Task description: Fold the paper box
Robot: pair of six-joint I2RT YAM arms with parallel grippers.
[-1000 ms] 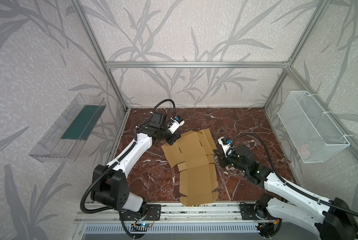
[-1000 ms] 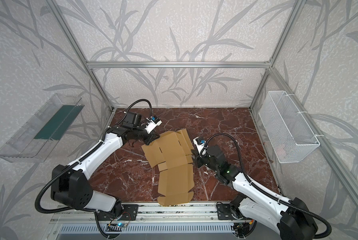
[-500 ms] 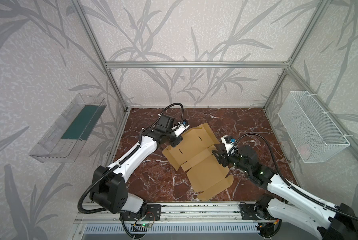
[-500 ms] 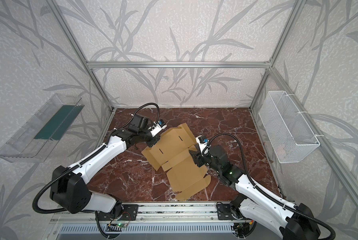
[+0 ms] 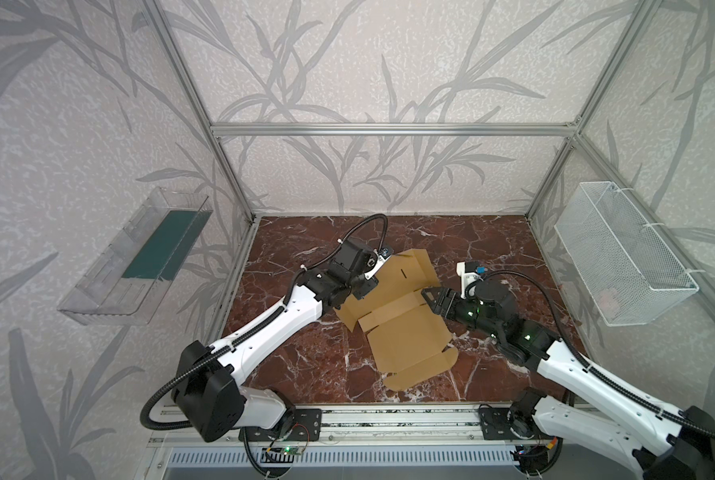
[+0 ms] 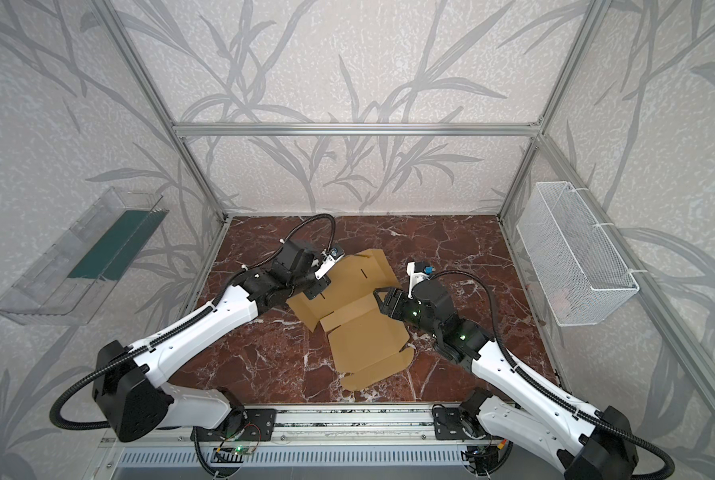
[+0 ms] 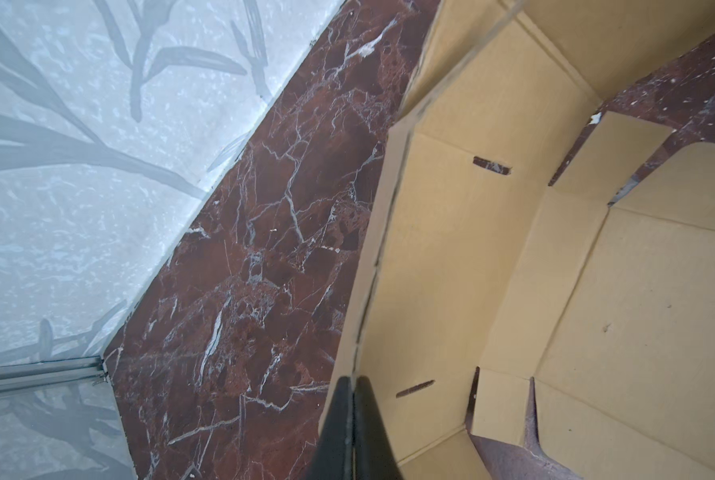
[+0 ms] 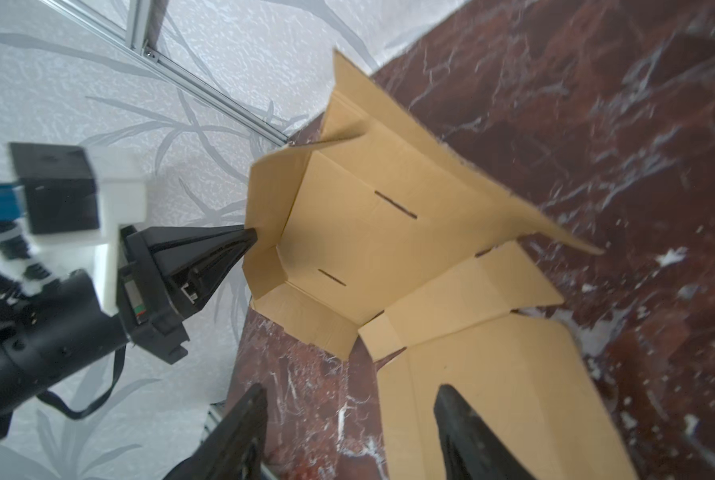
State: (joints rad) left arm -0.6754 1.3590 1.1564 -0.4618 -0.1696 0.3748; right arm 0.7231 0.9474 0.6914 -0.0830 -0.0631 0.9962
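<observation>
Two grippers at the paper box, its back half lifted off the marble tabletop: left gripper clamped on the raised flap at its far-left edge, right gripper jaws wide apart at its right edge, gripping nothing.

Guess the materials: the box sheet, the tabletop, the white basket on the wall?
Paper box: tan cardboard, likely corrugated, matte and unprinted; creases and die-cut slits show.
Tabletop: looks like polished red-brown marble with white veins, possibly a printed laminate.
Basket: white-coated wire mesh; the grid is see-through.
</observation>
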